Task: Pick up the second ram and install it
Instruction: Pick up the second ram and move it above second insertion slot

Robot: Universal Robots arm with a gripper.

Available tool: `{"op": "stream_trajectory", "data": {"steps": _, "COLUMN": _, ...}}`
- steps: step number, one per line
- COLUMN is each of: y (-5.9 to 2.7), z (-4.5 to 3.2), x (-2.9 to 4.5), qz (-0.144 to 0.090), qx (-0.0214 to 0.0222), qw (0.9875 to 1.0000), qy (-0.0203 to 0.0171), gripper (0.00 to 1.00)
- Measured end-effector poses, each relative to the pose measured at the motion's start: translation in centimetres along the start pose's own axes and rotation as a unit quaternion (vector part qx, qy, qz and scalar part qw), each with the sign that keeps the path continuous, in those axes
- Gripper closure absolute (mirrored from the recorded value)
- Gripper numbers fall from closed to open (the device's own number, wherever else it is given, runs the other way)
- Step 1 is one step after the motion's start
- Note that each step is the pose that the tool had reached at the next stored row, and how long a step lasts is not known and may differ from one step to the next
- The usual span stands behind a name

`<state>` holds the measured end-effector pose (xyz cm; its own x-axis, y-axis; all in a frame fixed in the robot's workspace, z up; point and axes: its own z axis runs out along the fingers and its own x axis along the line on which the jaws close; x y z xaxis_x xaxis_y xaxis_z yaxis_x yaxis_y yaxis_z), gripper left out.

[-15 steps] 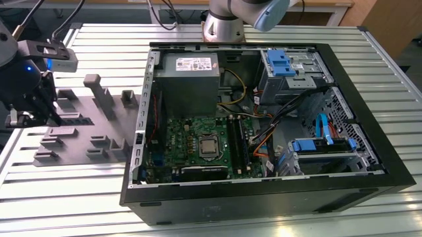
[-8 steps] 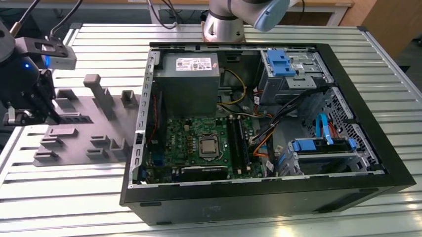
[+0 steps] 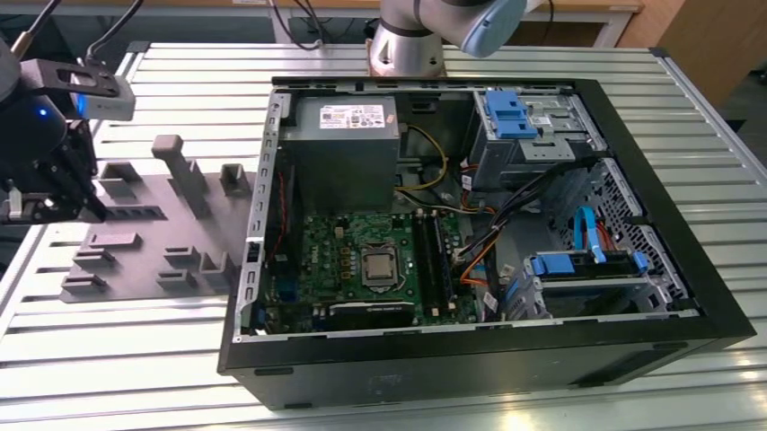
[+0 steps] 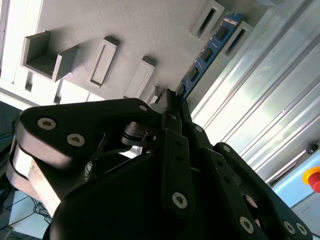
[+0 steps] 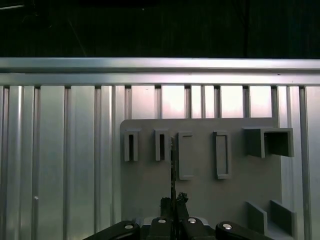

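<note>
In the second wrist view my gripper is shut on one end of the second ram, a thin blue board with small black chips. The stick reaches out from the fingertips towards two narrow slot blocks of the grey holder plate. In the first wrist view the ram shows edge-on as a thin dark line rising from the gripper over the holder plate. In the exterior view the gripper hangs over the holder plate at that view's far left, well away from the open computer case.
The green motherboard lies inside the case, with long black memory slots beside the processor socket. Cables, blue drive brackets and a power supply crowd the case. The ribbed metal table carries everything; the arm's base stands at the back.
</note>
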<state>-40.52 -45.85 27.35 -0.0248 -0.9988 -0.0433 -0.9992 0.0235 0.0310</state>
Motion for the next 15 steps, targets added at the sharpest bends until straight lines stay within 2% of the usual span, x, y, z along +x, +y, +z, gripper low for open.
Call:
{"op": "stream_trajectory", "data": {"steps": 6, "y": 0.02, "z": -0.67, "x": -0.03, "qz": 0.0, "qx": 0.0, "qw": 1.0, "qy": -0.0012, "gripper": 0.86}}
{"op": "stream_trajectory", "data": {"steps": 15, "y": 0.09, "z": -2.8, "x": -0.12, "qz": 0.0, "qx": -0.0001, "qw": 1.0, "qy": -0.0032, "gripper": 0.86}}
